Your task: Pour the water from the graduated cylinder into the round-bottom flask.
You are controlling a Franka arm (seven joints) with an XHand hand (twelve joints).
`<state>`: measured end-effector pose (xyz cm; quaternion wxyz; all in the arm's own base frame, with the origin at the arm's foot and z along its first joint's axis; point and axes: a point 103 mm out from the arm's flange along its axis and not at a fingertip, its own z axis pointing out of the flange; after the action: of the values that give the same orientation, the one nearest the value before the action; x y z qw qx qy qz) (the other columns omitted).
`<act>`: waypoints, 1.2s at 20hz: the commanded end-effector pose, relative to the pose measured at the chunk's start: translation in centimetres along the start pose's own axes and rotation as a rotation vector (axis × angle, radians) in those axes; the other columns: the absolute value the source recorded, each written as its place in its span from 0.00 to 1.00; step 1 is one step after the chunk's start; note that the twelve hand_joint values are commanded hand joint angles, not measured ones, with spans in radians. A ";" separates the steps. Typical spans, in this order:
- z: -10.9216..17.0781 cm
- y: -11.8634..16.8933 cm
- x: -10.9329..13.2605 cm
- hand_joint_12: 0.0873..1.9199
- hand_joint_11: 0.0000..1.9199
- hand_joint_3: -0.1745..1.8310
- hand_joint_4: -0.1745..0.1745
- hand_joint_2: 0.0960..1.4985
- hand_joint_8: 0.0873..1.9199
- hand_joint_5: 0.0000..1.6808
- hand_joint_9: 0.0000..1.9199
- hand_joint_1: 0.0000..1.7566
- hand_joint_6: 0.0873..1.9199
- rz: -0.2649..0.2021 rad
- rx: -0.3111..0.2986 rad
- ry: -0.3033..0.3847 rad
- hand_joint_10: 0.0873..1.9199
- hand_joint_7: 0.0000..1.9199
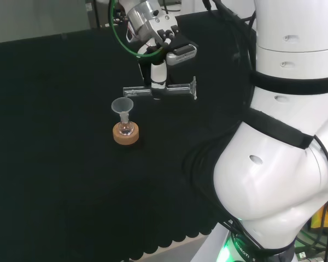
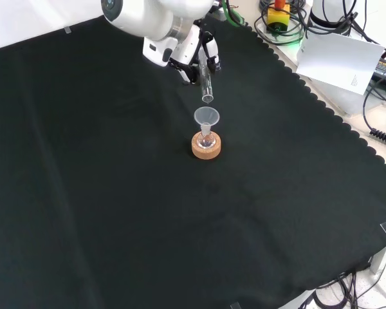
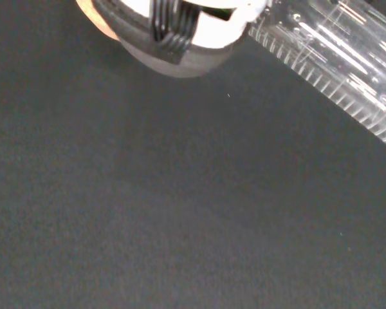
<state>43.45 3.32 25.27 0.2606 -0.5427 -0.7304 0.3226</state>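
Black cloth (image 1: 54,164); head view shows fingers (image 1: 158,76) gripping the tipped cylinder (image 1: 159,90) above the funnel (image 1: 122,105).

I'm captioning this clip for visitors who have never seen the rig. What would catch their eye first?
The hand holds a clear graduated cylinder tipped sideways above the black cloth. Its mouth hangs just above a funnel set in a small round-bottom flask on a cork ring mid-bench.

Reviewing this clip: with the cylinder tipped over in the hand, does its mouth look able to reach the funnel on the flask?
Probably yes. The hand holds the graduated cylinder about level, its mouth just above the funnel in the round-bottom flask on its cork ring. Nothing stands between them.
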 end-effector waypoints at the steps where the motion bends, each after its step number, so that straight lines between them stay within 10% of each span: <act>1: -0.5 -0.4 1.1 0.26 0.73 0.00 0.00 0.71 0.13 0.74 0.98 0.69 0.28 -0.070 -0.104 0.023 0.00 0.89; 10: 0.2 -0.3 -0.2 0.26 0.73 0.00 0.01 0.71 0.14 0.74 0.98 0.69 0.28 -0.199 -0.219 0.080 0.00 0.89; 24: 1.0 -0.2 -2.3 0.26 0.73 0.00 0.06 0.71 0.14 0.74 0.98 0.68 0.28 -0.248 -0.359 0.148 0.00 0.88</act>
<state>43.24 1.68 24.85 0.2480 -0.5068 -0.8138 0.1393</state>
